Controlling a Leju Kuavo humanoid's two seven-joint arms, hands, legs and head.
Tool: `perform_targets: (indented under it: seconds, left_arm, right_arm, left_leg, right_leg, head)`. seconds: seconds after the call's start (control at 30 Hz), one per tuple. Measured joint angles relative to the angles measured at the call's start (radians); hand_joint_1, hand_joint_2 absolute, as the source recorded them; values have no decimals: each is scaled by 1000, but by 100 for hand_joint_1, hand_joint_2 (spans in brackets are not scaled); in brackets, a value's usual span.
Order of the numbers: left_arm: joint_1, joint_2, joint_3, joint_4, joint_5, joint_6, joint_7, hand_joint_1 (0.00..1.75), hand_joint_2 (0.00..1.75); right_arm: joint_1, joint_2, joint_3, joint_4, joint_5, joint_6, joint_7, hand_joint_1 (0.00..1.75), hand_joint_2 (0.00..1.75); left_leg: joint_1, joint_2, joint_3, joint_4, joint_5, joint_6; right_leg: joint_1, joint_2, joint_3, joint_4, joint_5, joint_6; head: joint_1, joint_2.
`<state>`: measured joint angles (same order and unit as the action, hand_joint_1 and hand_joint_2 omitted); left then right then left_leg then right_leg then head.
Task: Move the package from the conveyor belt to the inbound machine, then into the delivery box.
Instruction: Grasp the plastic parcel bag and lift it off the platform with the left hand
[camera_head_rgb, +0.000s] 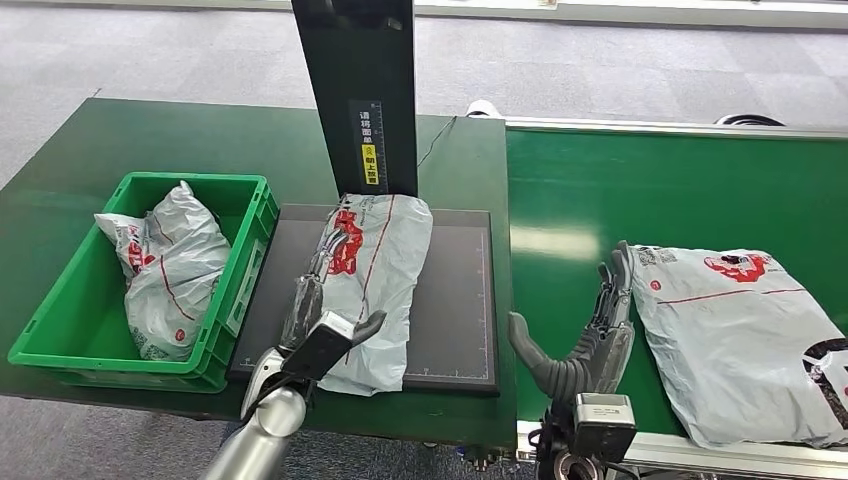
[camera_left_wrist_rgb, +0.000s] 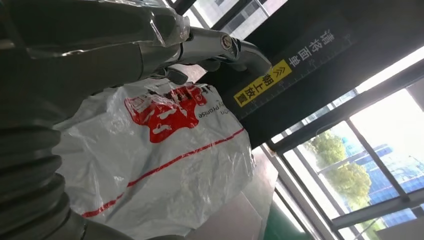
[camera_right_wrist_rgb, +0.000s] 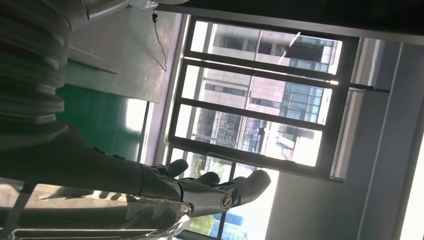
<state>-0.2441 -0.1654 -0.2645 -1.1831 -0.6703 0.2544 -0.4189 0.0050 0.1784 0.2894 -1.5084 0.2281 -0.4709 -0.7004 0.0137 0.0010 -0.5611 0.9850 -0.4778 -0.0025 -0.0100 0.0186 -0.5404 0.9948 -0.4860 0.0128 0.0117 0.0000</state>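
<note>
A grey plastic package with red print (camera_head_rgb: 385, 270) lies on the dark platform of the inbound machine (camera_head_rgb: 455, 300), under its black post (camera_head_rgb: 360, 90). My left hand (camera_head_rgb: 320, 310) lies along that package's left edge, fingers straight and thumb spread over the bag; in the left wrist view the fingers (camera_left_wrist_rgb: 210, 42) reach past the package (camera_left_wrist_rgb: 165, 165). A second grey package (camera_head_rgb: 735, 335) rests on the green conveyor belt (camera_head_rgb: 640, 190). My right hand (camera_head_rgb: 590, 340) stands open just left of it, fingers (camera_right_wrist_rgb: 200, 190) straight and thumb out, holding nothing.
The green delivery box (camera_head_rgb: 245, 200) sits left of the platform with one grey package (camera_head_rgb: 170, 270) inside. The black post rises at the platform's far edge and carries a yellow label (camera_left_wrist_rgb: 262, 82). The table's near edge is close below my hands.
</note>
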Motion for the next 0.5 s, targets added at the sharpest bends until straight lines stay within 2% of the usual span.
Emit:
perform_targets:
  seconds: [0.17,0.4,0.5]
  left_arm:
    - [15,3,-2,-28,-96,-6,66,0,175]
    - [7,0,-6,12,-156,-6,100,0,175]
    - [-19,-3,-8,62,-203,-2,133,0,175]
  right_arm:
    - [16,5,-9,-12,13,19,0,0,175]
    - [18,16,-15,-12,17,34,0,0,175]
    - [17,19,-19,-12,21,50,0,0,175]
  left_leg:
    - [0,0,0,0,0,0]
    - [0,0,1,0,0,0]
    - [0,0,1,0,0,0]
  right_leg:
    - [0,0,0,0,0,0]
    - [0,0,0,0,0,0]
    - [0,-1,0,0,0,0]
  head:
    - [0,0]
    - [0,0]
    - [0,0]
